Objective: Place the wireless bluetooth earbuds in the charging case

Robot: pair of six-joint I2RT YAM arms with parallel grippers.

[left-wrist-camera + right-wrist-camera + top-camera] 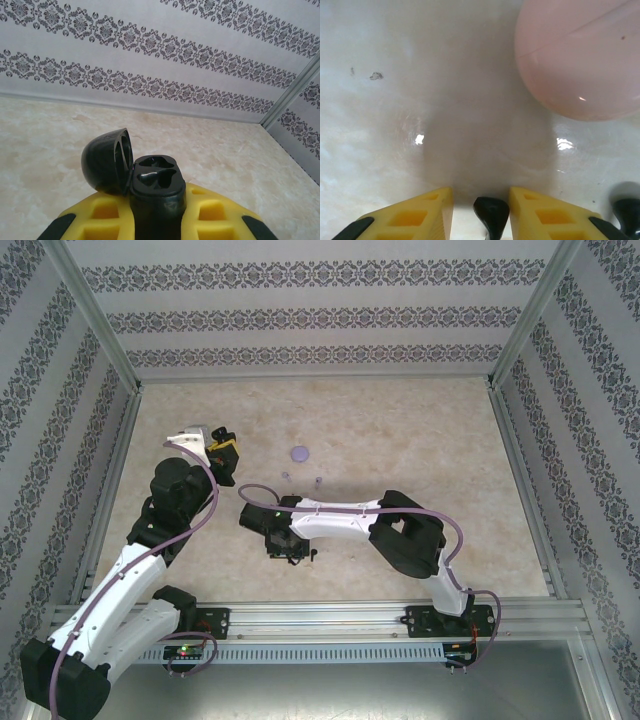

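Entry: 1 black earbud (491, 212) lies on the bench (395, 125) between the narrowed right gripper (481, 195), with a gap on 1 side, likely unclamped. The left gripper (157, 205) clamps the open black charging case (157, 180). Risk: off-centre closing may flick the earbud away. Pink case (580, 55) near; 2nd black earbud (627, 212) beside; open bench ahead.

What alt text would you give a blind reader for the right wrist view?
A small black earbud sits between the yellow jaws of the right gripper, a gap on its left, above the pale marbled table. A round pink case sits at upper right; a second black object peeks in at lower right.
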